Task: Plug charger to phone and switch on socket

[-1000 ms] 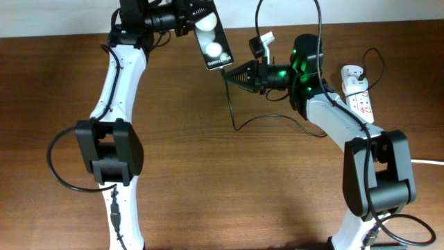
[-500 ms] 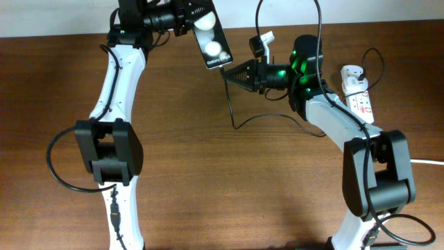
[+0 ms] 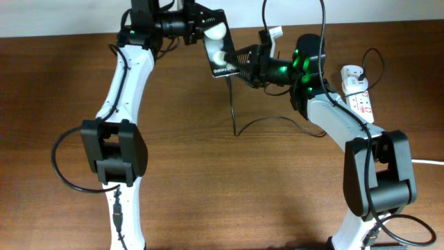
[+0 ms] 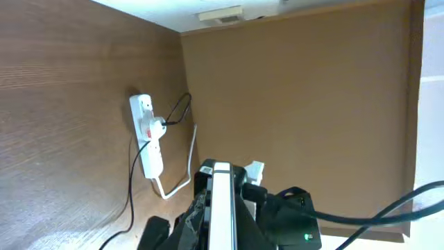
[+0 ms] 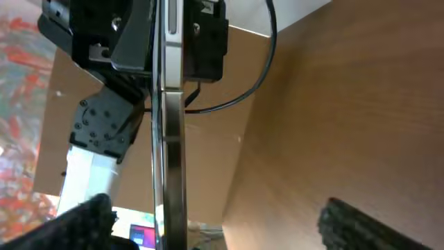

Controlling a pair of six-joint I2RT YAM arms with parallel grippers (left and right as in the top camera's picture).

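My left gripper is shut on the phone, a black slab with two white spots, held up above the table's far side. In the left wrist view the phone shows edge-on between my left gripper's fingers. My right gripper stands open right beside the phone's lower end. In the right wrist view the phone's edge runs between the spread fingers of that gripper. The charger's thin black cable hangs from the phone's lower end to the table. The socket lies at the right, adapter in it.
The charger cable loops across the wood toward the socket. A thick white cord leaves the socket. The right arm's base and the left arm's base stand on the near half of the table.
My right gripper has opened and moved slightly toward the table's far side, alongside the phone. The left gripper has shifted the phone slightly right. The cable now hangs straight from the phone's end.
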